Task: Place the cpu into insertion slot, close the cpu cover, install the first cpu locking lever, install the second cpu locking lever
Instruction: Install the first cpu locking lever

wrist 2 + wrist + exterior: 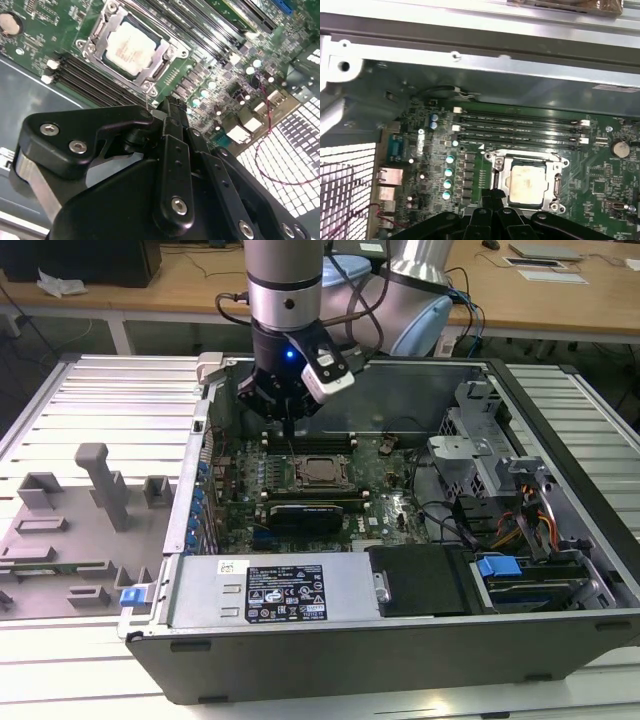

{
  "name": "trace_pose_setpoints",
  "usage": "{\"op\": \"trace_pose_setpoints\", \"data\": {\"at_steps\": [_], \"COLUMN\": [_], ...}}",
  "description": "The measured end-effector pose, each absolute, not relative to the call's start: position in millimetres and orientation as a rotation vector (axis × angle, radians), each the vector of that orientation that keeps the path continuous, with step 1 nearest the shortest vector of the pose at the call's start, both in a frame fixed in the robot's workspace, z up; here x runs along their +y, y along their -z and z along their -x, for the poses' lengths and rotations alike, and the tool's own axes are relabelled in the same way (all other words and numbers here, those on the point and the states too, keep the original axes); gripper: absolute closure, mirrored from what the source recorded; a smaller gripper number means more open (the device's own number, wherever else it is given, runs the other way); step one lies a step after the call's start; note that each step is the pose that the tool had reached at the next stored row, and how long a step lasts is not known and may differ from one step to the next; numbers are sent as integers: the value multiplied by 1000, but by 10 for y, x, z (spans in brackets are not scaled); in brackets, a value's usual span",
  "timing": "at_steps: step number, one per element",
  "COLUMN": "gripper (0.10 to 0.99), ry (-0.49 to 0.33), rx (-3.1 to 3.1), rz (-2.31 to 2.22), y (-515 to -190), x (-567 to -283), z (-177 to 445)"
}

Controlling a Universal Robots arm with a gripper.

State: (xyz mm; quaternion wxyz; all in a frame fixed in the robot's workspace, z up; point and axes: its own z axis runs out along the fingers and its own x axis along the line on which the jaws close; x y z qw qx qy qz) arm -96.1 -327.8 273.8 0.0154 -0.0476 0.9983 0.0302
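Tool: the gripper (289, 428) hangs over the board just beside the socket (504, 181). Its fingers look drawn together to a narrow tip, and I see nothing between them.
Chip: the chip (526, 184) sits flat in the socket, with the metal frame (95, 47) lying down around it.
Levers: too thin for me to tell whether they are latched.
Risk, scraping: a narrow tip coming down off-line could scratch the chip's top or gouge the green board beside the socket.
Risk, frame: a sideways push could lift the frame, I'd guess, if nothing holds it down.
Close by: the memory slots (520, 122) run just beside the socket, under the tool. A row of small round parts (449, 172) stands near the socket too.
In the way: the black card (315, 512) lies on the socket's other side, and the case wall (470, 65) rises beyond the memory slots, so room to swing is tight.
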Motion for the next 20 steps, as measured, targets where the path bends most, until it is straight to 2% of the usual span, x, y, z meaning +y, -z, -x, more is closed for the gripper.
{"op": "trace_pose_setpoints", "data": {"at_steps": [2, 13, 18, 20], "gripper": [980, 980, 980, 980], "ry": [-96, -343, -362, -416], "rx": [3104, 3066, 3064, 3055], "rz": [148, 143, 143, 141], "y": [-2738, -2729, -2657, -2647], "x": [-3278, -3278, -3279, -3277], "z": [1021, 1183, 1184, 1185]}}
